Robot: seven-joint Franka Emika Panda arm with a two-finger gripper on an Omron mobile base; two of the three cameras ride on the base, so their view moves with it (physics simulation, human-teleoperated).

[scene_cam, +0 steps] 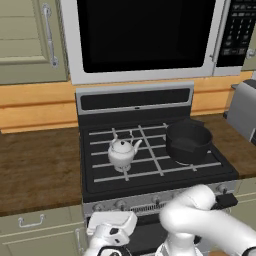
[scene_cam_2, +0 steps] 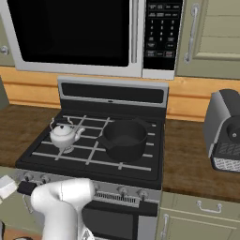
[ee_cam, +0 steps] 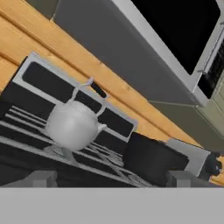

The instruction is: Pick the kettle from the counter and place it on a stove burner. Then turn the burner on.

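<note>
- The kettle [scene_cam: 123,152] [scene_cam_2: 64,135] [ee_cam: 72,124] stands upright on the grate of the stove [scene_cam: 150,172] [scene_cam_2: 70,161], on the front left burner, with its spout toward the pot.
- Nothing touches the kettle; it is free on all sides.
- The black pot [scene_cam: 188,142] [scene_cam_2: 124,139] [ee_cam: 151,159] sits on the right side of the same grate, near the kettle but apart from it.
- The jaws [ee_cam: 109,179] are spread wide and hold nothing; in the hand view the kettle is seen between and beyond the two tips.
- The arm is low, in front of the stove's knob panel, below the level of the grate.
- The dark wood tabletop [scene_cam: 40,167] [scene_cam_2: 192,159] lies on both sides of the stove.
- A grey coffee machine stands on the tabletop to the right.
- A microwave [scene_cam: 145,35] [scene_cam_2: 89,35] hangs above the stove.
</note>
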